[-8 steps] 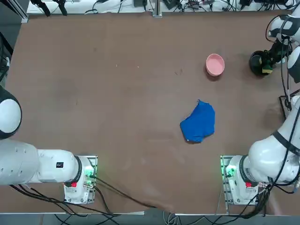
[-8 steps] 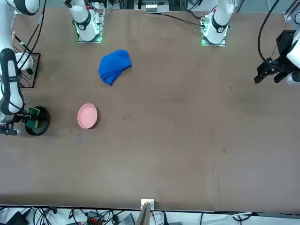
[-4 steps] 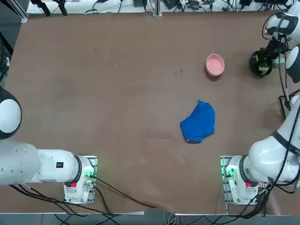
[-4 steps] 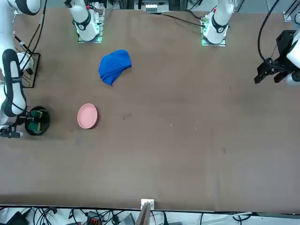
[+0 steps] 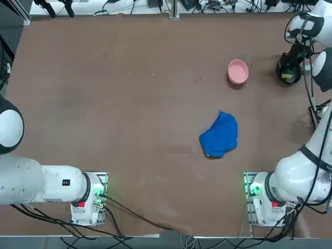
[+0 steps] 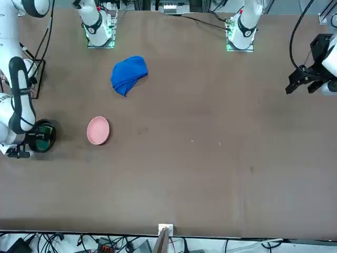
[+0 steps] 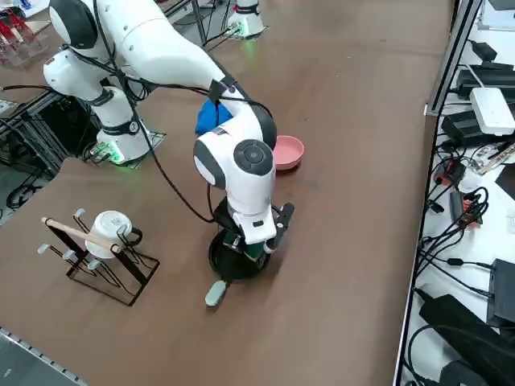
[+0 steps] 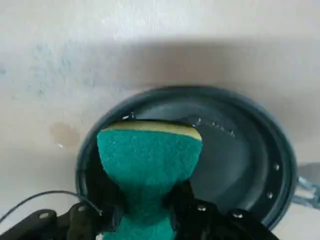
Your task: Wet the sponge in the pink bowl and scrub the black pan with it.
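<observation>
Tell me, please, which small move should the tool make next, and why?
Probably a short scrubbing stroke across the black pan: the right tool grips the sponge inside it, and water drops show on the pan's surface.

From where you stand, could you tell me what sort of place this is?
Probably a robotics lab: a white jointed robot arm is clamped to a plain brown table, with black cables and adapters along its edge.
</observation>
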